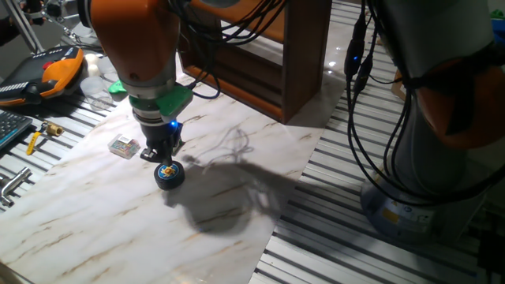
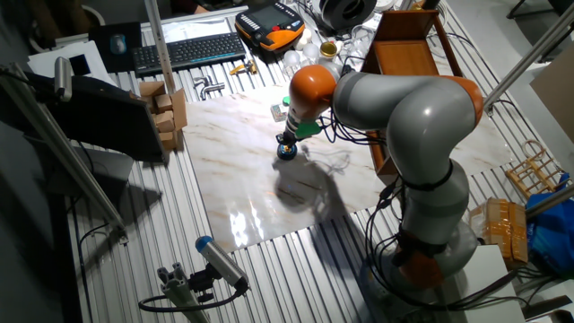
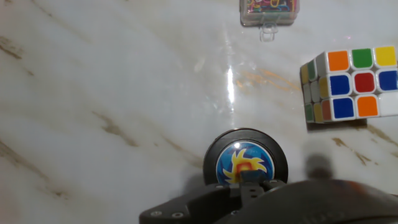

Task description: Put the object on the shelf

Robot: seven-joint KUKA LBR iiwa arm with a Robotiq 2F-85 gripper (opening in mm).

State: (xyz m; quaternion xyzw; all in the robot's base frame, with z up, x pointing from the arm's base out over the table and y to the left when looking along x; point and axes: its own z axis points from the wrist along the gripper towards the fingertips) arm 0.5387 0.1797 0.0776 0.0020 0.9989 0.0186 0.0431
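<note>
The object, a flat round black puck with a blue, yellow and orange emblem, lies flat on the marble table top. It also shows in the other fixed view and at the bottom of the hand view. My gripper hangs just above and slightly behind it, and its dark body covers the puck's near rim in the hand view. The fingers do not show separately. The dark brown wooden shelf stands at the back edge of the table; it also shows in the other fixed view.
A Rubik's cube sits close to the right of the puck. A small clear box lies just beyond, also in the hand view. Tools, an orange pendant and cables lie off the marble board.
</note>
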